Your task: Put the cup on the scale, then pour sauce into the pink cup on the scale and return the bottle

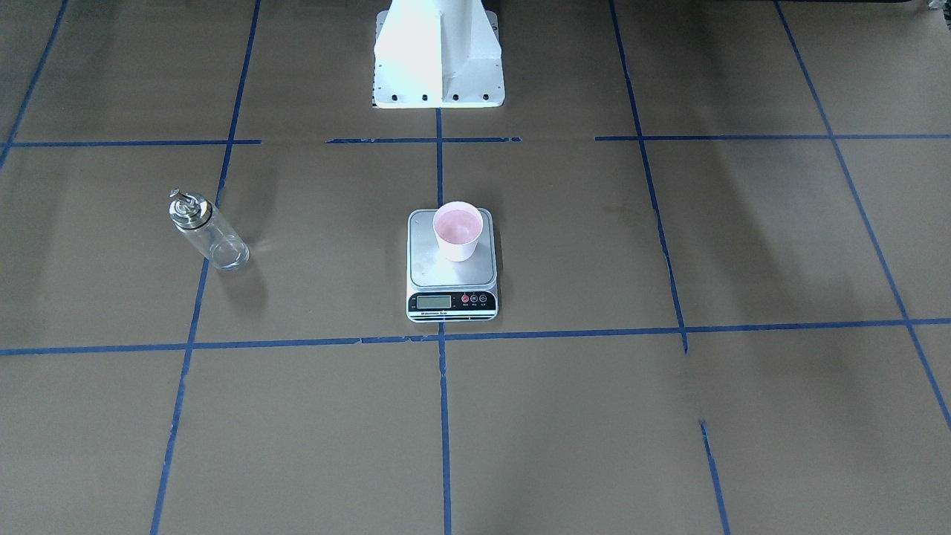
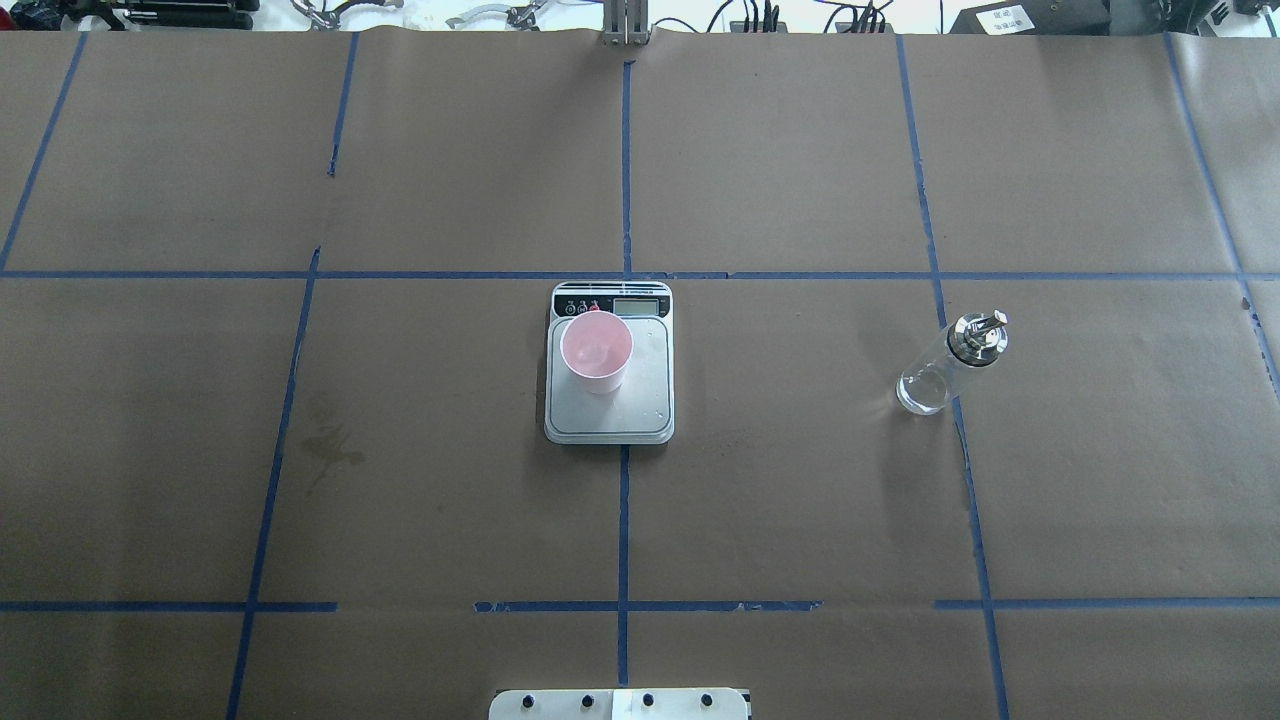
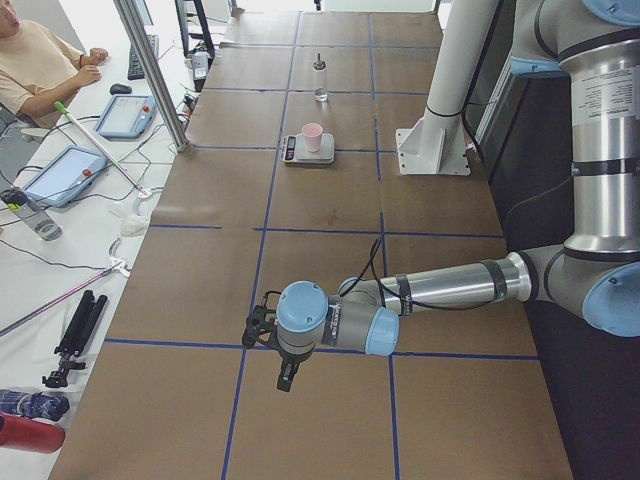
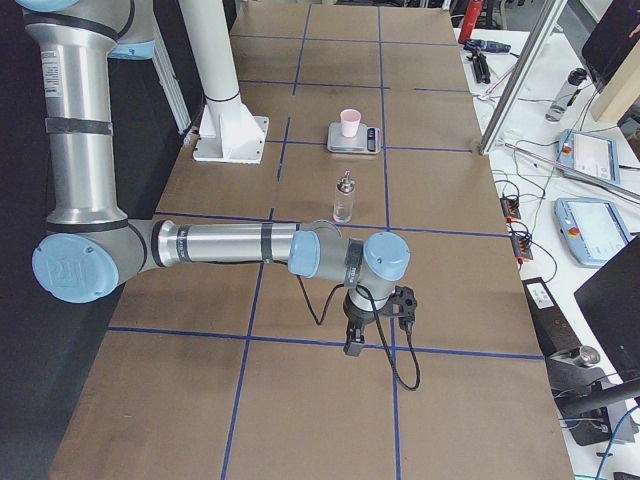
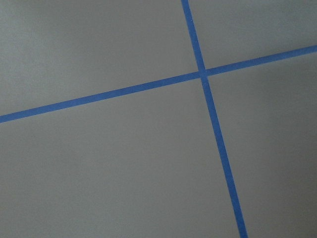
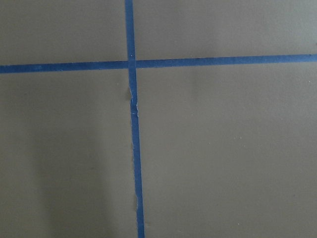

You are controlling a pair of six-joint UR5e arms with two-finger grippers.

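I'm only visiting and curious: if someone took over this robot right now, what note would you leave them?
Left gripper and right gripper: each low over bare table at its own end, nothing seen in them; both open.
Cup: upright on the scale, near the middle of its plate.
Bottle: upright on the table, robot's right side, apart from the scale.
Done: cup placed.
Left: unclear whether sauce was poured; check the cup, then pour if needed.

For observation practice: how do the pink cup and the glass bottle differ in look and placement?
The pink cup is opaque and open-topped; the glass bottle is clear with a silver cap. The cup stands on the scale; the taller bottle stands on the table. Both are upright.
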